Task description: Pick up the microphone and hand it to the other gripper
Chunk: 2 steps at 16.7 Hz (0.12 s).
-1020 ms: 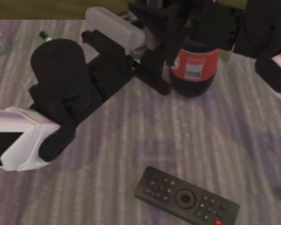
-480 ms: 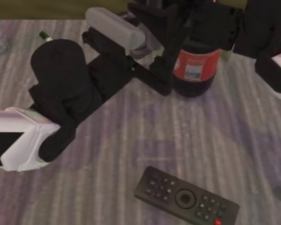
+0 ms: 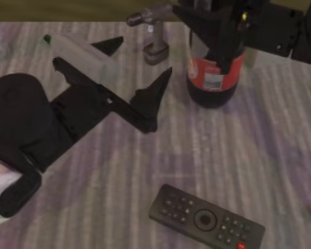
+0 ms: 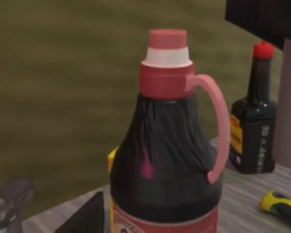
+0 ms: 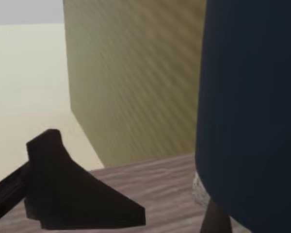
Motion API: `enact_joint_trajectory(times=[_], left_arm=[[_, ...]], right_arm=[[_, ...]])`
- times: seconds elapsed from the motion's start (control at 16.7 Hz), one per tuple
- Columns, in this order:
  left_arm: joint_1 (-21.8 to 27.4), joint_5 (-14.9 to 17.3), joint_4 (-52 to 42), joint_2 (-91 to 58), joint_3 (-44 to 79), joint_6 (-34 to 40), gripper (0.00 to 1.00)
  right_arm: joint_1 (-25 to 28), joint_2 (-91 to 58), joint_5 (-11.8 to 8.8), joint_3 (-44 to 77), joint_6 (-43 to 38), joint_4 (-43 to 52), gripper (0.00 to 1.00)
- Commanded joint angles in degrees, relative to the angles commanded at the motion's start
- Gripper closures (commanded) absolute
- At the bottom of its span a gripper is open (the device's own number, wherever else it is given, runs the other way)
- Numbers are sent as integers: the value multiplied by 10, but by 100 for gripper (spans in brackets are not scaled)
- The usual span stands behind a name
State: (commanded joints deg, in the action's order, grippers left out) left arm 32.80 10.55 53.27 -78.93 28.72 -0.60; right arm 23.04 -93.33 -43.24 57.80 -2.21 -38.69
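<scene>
**Left claw wide open and empty; microphone up close at the right wrist**

Top view: my left gripper (image 3: 130, 71), a black claw with two pointed wedge fingers, sits over the left half of the grey streaked table (image 3: 259, 155). Its fingers are spread wide and nothing is between them. Just beyond one finger is the small green tip of something on the table. A grey power drill (image 3: 151, 28) is near the far edge. Beside the drill stands a dark sauce bottle with a red label (image 3: 215, 78). My right gripper (image 3: 217, 28), the twin black claw, hangs over that bottle's top. I cannot pick out the microphone here, and I cannot tell whether this claw grips anything. A black remote control with a round dial (image 3: 205, 218) lies near the front edge, well apart from both arms.

Left wrist view: the sauce bottle fills the middle, with a red cap and a pink loop handle. Behind it stands a small dark condiment bottle with a red cap (image 4: 254, 124). A yellow-and-black tool handle (image 4: 281, 204) lies on the table nearby.

Right wrist view: the microphone's rounded dark blue foam head (image 5: 247, 111) looms very close to the camera, with a sliver of silver collar at its lower edge. A black wedge shape sits low down, apart from the head.
</scene>
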Motion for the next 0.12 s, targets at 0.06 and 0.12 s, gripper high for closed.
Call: enact_joint_trajectory(times=[0.06, 0.12], left_arm=[[-3, 3, 0, 12, -12, 0, 0], [-4, 4, 0, 18, -18, 0, 0]], right_arm=[[-6, 4, -6, -5, 0, -1, 100], [-9, 6, -10, -7, -1, -1, 100]])
